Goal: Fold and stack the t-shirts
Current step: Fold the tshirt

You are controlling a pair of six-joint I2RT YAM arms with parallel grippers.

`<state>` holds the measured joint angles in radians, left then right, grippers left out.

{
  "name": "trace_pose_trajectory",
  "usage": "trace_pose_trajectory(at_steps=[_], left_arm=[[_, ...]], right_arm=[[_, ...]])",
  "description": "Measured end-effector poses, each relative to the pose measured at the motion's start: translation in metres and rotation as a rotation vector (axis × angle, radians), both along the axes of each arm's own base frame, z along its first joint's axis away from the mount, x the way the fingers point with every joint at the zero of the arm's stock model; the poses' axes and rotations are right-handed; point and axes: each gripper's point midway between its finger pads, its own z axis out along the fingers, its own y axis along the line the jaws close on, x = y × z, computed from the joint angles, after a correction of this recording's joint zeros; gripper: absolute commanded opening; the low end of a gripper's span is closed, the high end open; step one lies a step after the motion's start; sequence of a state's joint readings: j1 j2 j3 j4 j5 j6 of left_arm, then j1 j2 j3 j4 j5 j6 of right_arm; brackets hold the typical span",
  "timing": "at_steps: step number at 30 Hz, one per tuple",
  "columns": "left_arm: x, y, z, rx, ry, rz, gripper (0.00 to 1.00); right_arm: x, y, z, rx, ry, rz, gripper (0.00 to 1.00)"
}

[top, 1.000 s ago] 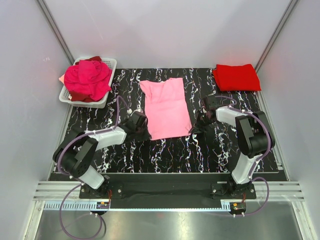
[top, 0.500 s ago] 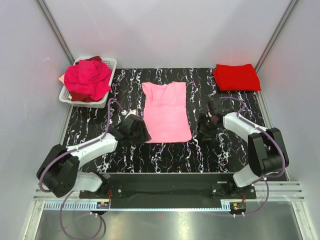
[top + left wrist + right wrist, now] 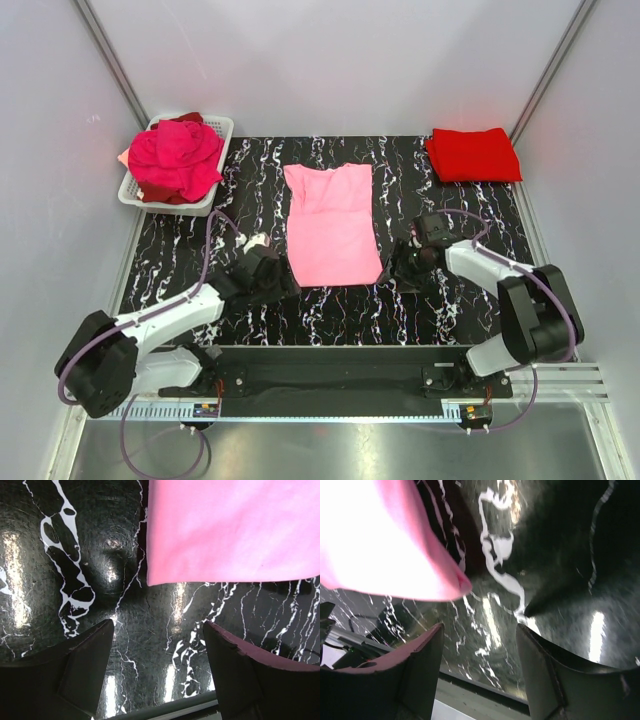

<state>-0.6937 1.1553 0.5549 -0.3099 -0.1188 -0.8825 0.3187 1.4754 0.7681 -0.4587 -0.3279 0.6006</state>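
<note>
A black table (image 3: 330,310) veined with white marbling is enclosed on three sides by plain white walls (image 3: 330,60). Slanting metal posts (image 3: 110,60) are set in the two far corners. A ribbed aluminium rail (image 3: 330,382) is fixed along the near edge, and a brushed metal sheet (image 3: 330,445) is laid below it. Bright patches of light (image 3: 14,580) are reflected in the glossy tabletop.
</note>
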Motion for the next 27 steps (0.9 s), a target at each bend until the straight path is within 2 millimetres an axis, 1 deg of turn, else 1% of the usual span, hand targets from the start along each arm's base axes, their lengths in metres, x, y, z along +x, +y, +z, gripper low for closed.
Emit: trace_pose_trajectory(at_steps=[3, 5, 6, 7, 9, 10, 12, 13, 14, 15, 16, 17, 19, 20, 24, 27], left_arm=[[0.002, -0.001, -0.009, 0.009, 0.008, 0.003, 0.77], [0.006, -0.002, -0.016, 0.014, 0.013, 0.006, 0.77], [0.007, -0.002, -0.02, 0.018, 0.018, 0.009, 0.74], [0.009, -0.001, -0.023, 0.021, 0.023, 0.014, 0.72], [0.019, -0.004, -0.023, 0.01, 0.004, 0.02, 0.69], [0.022, -0.005, -0.025, 0.008, 0.0, 0.024, 0.65], [0.029, -0.009, -0.025, 0.003, -0.011, 0.022, 0.6], [0.031, -0.011, -0.026, 0.003, -0.015, 0.019, 0.49], [0.034, -0.013, -0.026, -0.001, -0.016, 0.021, 0.44], [0.035, -0.014, -0.028, 0.0, -0.016, 0.019, 0.37], [0.037, -0.016, -0.029, 0.001, -0.015, 0.018, 0.28], [0.039, -0.017, -0.03, 0.001, -0.014, 0.017, 0.15], [0.04, -0.019, -0.033, 0.003, -0.01, 0.011, 0.01], [0.041, -0.021, -0.032, 0.0, -0.013, 0.007, 0.0], [0.038, -0.021, -0.032, 0.012, -0.006, -0.008, 0.0], [0.027, -0.022, -0.024, 0.008, -0.008, -0.023, 0.0]], right_arm=[[0.004, 0.009, -0.013, 0.022, 0.027, 0.003, 0.63], [0.009, 0.016, -0.013, 0.048, 0.032, 0.007, 0.62], [0.012, 0.019, -0.013, 0.057, 0.031, 0.01, 0.61], [0.016, 0.022, -0.013, 0.064, 0.027, 0.012, 0.56], [0.023, 0.025, -0.014, 0.063, 0.017, 0.014, 0.49], [0.026, 0.026, -0.015, 0.067, 0.015, 0.014, 0.42], [0.031, 0.028, -0.018, 0.067, 0.013, 0.014, 0.36], [0.033, 0.029, -0.019, 0.067, 0.016, 0.013, 0.34], [0.034, 0.03, -0.02, 0.068, 0.017, 0.012, 0.28], [0.036, 0.03, -0.02, 0.07, 0.014, 0.014, 0.24], [0.037, 0.031, -0.021, 0.069, 0.011, 0.013, 0.2], [0.037, 0.031, -0.022, 0.07, 0.011, 0.013, 0.11], [0.038, 0.031, -0.023, 0.071, 0.009, 0.013, 0.03], [0.039, 0.031, -0.023, 0.071, 0.007, 0.014, 0.0], [0.039, 0.031, -0.021, 0.074, -0.007, 0.015, 0.0], [0.028, 0.027, -0.014, 0.079, -0.027, 0.016, 0.0]])
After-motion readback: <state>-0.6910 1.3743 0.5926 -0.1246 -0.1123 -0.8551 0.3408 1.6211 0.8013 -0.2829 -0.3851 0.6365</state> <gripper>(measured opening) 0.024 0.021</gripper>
